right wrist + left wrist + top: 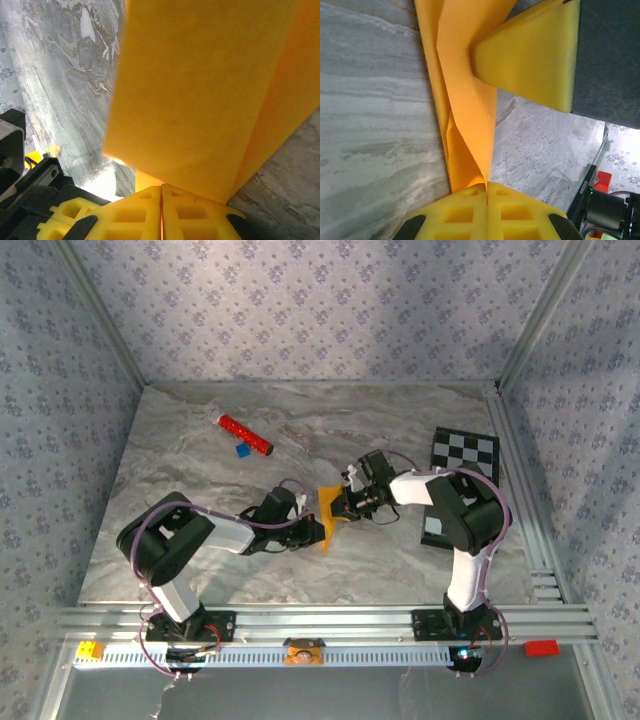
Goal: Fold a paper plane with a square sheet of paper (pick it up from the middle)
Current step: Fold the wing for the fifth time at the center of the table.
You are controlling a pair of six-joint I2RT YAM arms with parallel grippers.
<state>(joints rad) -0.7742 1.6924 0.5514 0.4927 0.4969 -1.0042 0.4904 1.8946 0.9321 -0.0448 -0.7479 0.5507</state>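
Note:
The square sheet of paper [327, 512] is orange-yellow and folded into a narrow creased shape, held up on edge over the marble table between both arms. In the left wrist view the sheet of paper [465, 100] shows a long centre fold running into my left gripper [486, 184], whose yellow jaws are shut on its lower end. My left gripper [312, 530] is at the sheet's near-left side. My right gripper [341, 505] meets the sheet from the right. Its jaws [161, 188] are pressed together on the edge of the paper [200, 90]. One right fingertip [530, 55] presses against the fold.
A red cylinder [245, 435] and a small blue block [242, 451] lie at the back left. A black-and-white checkered board [463, 455] lies at the right edge, partly under the right arm. Patterned walls close the table on three sides.

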